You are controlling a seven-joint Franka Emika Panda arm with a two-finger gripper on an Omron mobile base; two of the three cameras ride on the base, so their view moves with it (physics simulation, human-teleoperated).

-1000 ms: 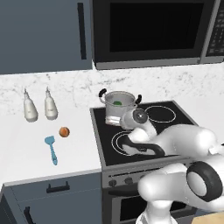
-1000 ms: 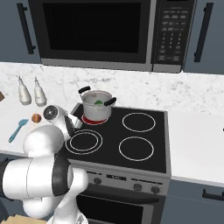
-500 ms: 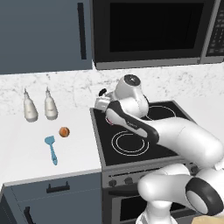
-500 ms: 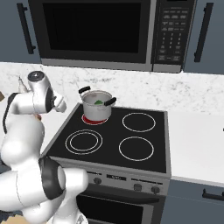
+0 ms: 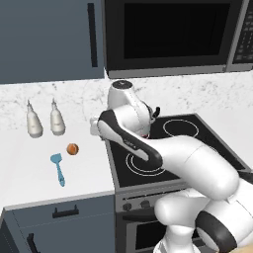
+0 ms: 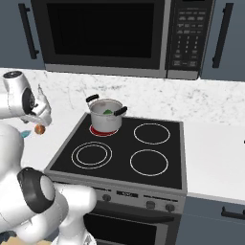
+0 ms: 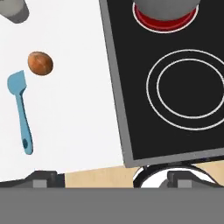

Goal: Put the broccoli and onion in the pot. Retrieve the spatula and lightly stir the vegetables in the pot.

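Note:
The steel pot [image 6: 106, 116] stands on the stove's back left burner, which glows red [image 7: 165, 19]. The green broccoli [image 6: 107, 112] lies inside it. On the white counter left of the stove rests the orange-brown onion [image 5: 72, 148] [image 7: 40, 63] [image 6: 39, 129]. The light-blue spatula [image 5: 58, 168] [image 7: 21, 109] lies just in front of the onion. My gripper [image 7: 113, 178] [image 5: 96, 129] hangs open and empty high above the stove's left edge. It is right of the onion and the spatula. My arm hides the pot in the left base view.
Two white bottles [image 5: 33, 123] [image 5: 57, 121] stand at the back of the counter, behind the onion. The black stovetop [image 6: 143, 158] has three unlit burners. A microwave [image 6: 105, 33] hangs above it, and my own arm reaches over the stove's left half.
The arm has risen from low over the stove and swung left. The open hand now hangs above the stove's left edge beside the counter. Onion, spatula and pot have stayed put.

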